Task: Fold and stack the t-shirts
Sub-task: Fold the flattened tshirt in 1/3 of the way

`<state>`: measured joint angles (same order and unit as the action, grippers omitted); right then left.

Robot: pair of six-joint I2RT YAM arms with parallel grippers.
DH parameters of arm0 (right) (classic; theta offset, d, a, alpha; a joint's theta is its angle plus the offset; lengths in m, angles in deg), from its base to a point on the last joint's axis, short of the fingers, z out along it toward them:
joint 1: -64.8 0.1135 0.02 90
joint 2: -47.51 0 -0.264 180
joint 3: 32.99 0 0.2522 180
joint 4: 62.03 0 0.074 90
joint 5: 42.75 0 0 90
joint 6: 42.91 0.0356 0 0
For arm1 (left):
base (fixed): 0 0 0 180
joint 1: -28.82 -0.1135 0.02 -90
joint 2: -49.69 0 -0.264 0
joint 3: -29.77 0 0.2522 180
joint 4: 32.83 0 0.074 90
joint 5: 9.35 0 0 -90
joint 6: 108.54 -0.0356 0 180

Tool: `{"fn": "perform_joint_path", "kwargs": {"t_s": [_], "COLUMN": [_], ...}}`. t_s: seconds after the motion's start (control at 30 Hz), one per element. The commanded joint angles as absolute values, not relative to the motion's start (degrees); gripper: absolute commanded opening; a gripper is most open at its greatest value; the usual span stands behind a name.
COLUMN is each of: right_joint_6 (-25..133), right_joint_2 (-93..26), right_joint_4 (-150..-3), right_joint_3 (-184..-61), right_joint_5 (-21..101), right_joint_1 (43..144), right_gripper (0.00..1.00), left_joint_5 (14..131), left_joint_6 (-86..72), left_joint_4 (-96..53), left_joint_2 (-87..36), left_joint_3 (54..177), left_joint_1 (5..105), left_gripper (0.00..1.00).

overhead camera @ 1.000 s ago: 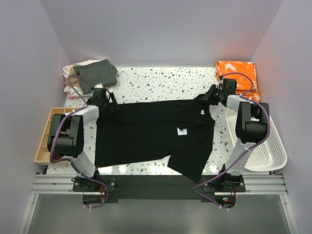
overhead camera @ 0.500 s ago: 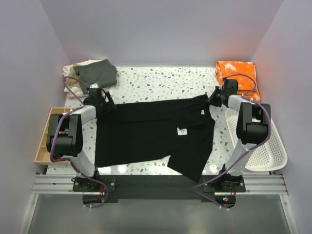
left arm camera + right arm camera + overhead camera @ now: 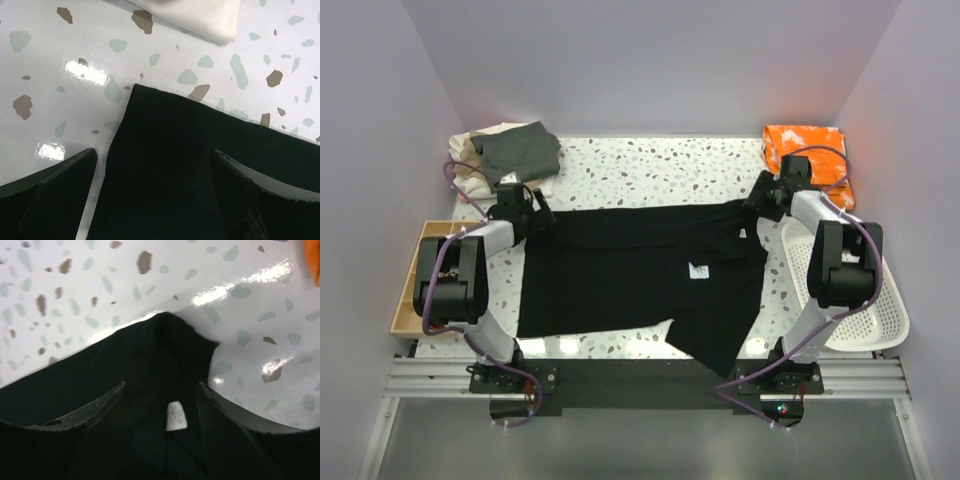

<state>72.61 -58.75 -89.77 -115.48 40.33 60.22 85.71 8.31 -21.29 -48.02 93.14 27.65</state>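
Black t-shirt lies spread across speckled table. Left gripper gapes over its far-left corner. Right gripper stands parted above far-right edge, straddling white label. Folded shirts sit far left.

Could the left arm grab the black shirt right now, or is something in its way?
Probably yes. The left gripper hangs open right over a corner of the black shirt, its fingers either side of the cloth's edge, and nothing lies between them.
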Motion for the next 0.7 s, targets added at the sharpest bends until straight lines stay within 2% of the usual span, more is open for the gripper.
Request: {"fn": "perform_joint_path", "kwargs": {"t_s": [0.0,0.03,0.07,0.1,0.47,0.67], "right_joint_6": [71.1,70.6,70.8,70.9,75.9,79.4], "right_joint_2": [-47.9,-47.0,-46.2,-44.7,-30.6,-27.3], "right_joint_4": [-94.5,-95.6,-97.6,-98.3,-100.5,-100.3], "right_joint_3": [-118.4,-118.5,-118.3,-117.6,-102.1,-97.3], "right_joint_5": [43.5,44.2,45.6,45.4,37.1,38.2], "right_joint_1": [64.5,66.6,67.6,69.3,75.9,81.5], "right_gripper": [0.61,0.63,0.69,0.69,0.66,0.63], "left_joint_5": [84.3,84.9,85.2,85.4,81.0,77.6], "left_joint_6": [8.3,8.3,8.3,8.3,10.8,12.2], "left_joint_4": [-25.1,-25.0,-24.9,-24.6,-24.2,-26.1], "left_joint_2": [-42.6,-40.8,-40.0,-38.3,-33.2,-33.9], "left_joint_3": [91.8,91.8,91.8,92.0,89.4,87.8], "left_joint_1": [28.3,30.3,32.1,33.0,49.6,55.6], "left_gripper": [1.00,1.00,1.00,1.00,1.00,1.00]}}
